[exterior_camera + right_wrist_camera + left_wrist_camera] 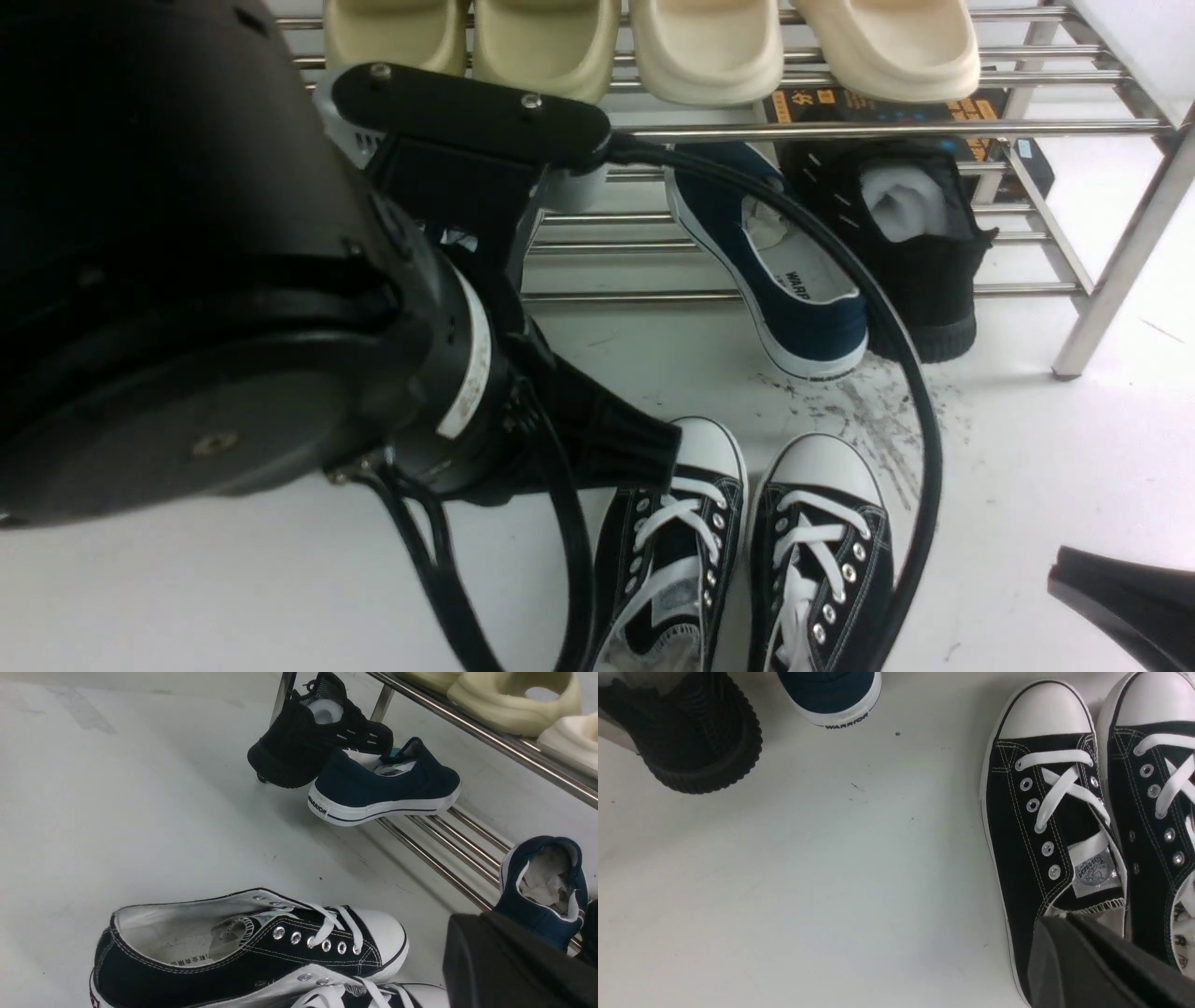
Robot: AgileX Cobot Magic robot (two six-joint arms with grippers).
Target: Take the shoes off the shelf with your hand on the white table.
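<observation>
The two black canvas sneakers with white laces and toe caps stand side by side on the white table [1027,467], the left one [672,551] and the right one [822,551], in front of the steel shelf [840,128]. My left gripper [667,453] looks shut and hovers over the left sneaker's [1031,826] opening, its tip [1048,926] just behind the tongue. I cannot tell if it touches. The other sneaker [1148,812] lies beside it. My right gripper [1064,571] looks shut and empty, to the right of the sneakers [243,947]; its tip also shows in the right wrist view [462,933].
A navy WARRIOR shoe [803,289] and a black knit shoe [924,252] lean on the lower tier. A second navy shoe [542,891] sits on those rods. Cream slippers [709,47] fill the upper tier. Dark scuff streaks [868,411] mark the table. A cable [924,448] loops over the sneakers.
</observation>
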